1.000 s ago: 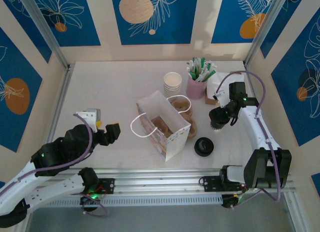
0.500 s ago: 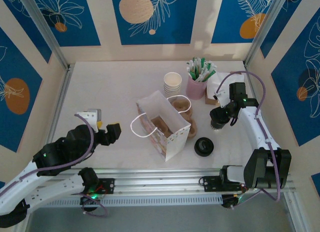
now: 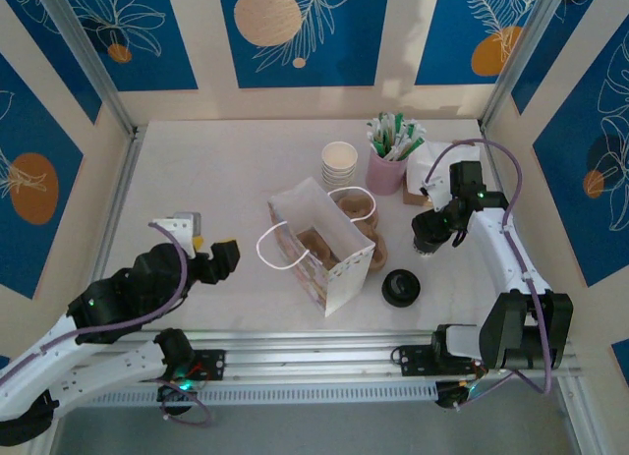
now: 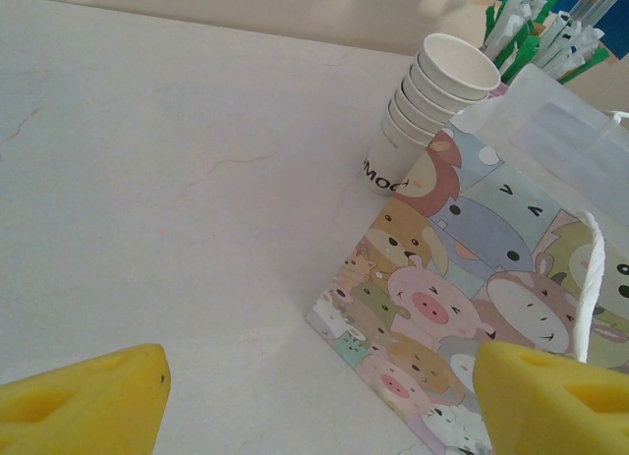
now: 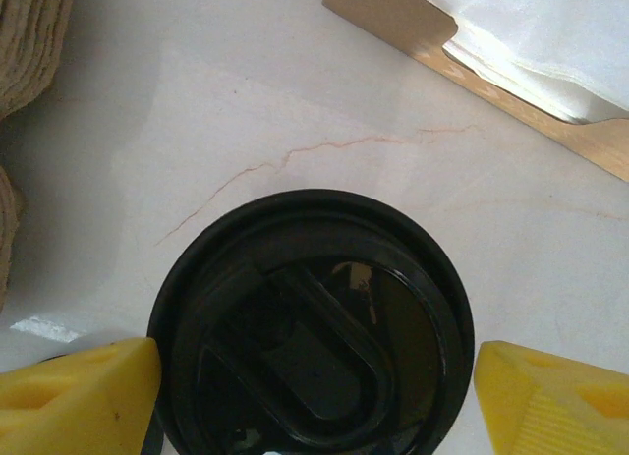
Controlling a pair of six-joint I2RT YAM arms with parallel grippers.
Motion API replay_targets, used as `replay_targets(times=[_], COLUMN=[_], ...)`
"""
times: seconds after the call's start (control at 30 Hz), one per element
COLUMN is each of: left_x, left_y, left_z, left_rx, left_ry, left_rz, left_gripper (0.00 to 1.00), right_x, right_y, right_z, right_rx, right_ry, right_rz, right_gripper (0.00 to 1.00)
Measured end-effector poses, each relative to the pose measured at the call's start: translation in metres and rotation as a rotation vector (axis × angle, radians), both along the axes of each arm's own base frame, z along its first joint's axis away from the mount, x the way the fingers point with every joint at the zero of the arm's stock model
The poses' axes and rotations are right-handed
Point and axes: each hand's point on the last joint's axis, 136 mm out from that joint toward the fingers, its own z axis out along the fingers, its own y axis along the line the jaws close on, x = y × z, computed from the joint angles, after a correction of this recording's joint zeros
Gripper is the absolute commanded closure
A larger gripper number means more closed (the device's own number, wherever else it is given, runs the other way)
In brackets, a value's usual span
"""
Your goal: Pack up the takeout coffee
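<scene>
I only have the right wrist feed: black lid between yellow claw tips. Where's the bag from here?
Observer: The cartoon-animal-print paper bag stands upright and open, to the robot's left of the black-lidded cup that the right claw straddles.
Operator: Anything loose nearby?
Observer: A separate round black plastic lid lies flat on the white table, nearer the arm bases than the cup.
Operator: Left arm?
Observer: The left claw is open and empty, left of the bag, not touching it.
</scene>
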Motion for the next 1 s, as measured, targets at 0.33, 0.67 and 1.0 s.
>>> replay_targets(times=[0.33, 0.67, 1.0], left_x=[0.0002, 0.0004, 0.0029], left_y=[-0.0002, 0.0002, 0.0049], left_z=[-0.0002, -0.0020, -0.0010], left_rx=[0.001, 0.009, 0.026], left_ry=[0.000, 0.001, -0.013], left_rz=[0.000, 0.001, 0.025], left_gripper=[0.19, 0.20, 0.19], right_x=[0.0004, -0.0011, -0.0017], right_y=[0.0003, 0.0023, 0.0045], right_z=[0.0005, -0.0033, -0.0078], right_rx=[0.001, 0.000, 0.005], right_ry=[-0.002, 0.005, 0.022], right_rz=[0.000, 0.008, 0.014], right_gripper=[0.15, 0.18, 0.22])
